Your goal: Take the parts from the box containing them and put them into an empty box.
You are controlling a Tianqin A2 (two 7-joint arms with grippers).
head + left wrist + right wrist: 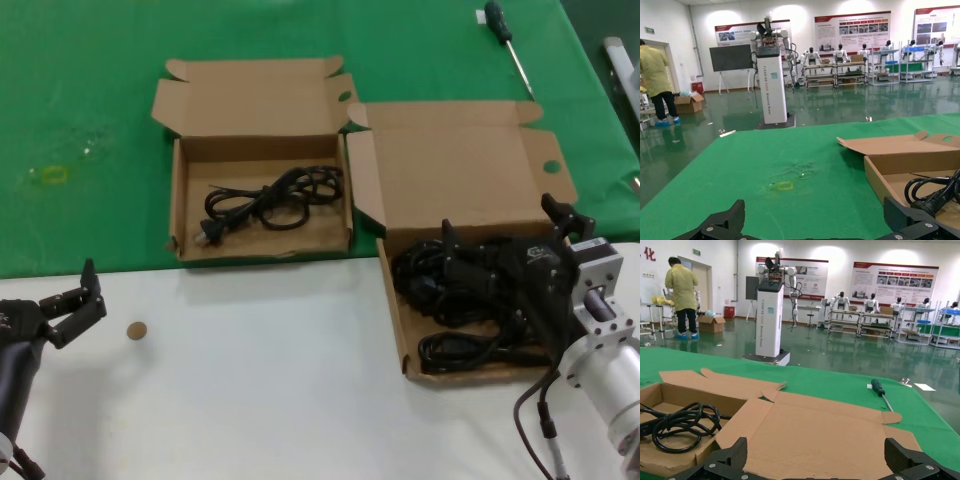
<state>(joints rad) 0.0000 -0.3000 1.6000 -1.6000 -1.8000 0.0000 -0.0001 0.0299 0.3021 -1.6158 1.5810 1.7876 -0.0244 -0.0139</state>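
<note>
- Right hand (510, 262) sits at 4 o'clock in the head view, low over the larger box (395, 290), fingers spread apart and clamped on nothing.
- Power cords (450, 300) lie piled directly beneath and at 9 o'clock of that hand; the right arm is the nearer one.
- One cord (270, 200) already lies in the smaller box (180, 200) at 11 o'clock.
- Left hand (70, 300) waits at 8 o'clock over the white bench (270, 400), fingers apart.
- Screwdriver (505, 40) lies at 1 o'clock, well apart.
</note>
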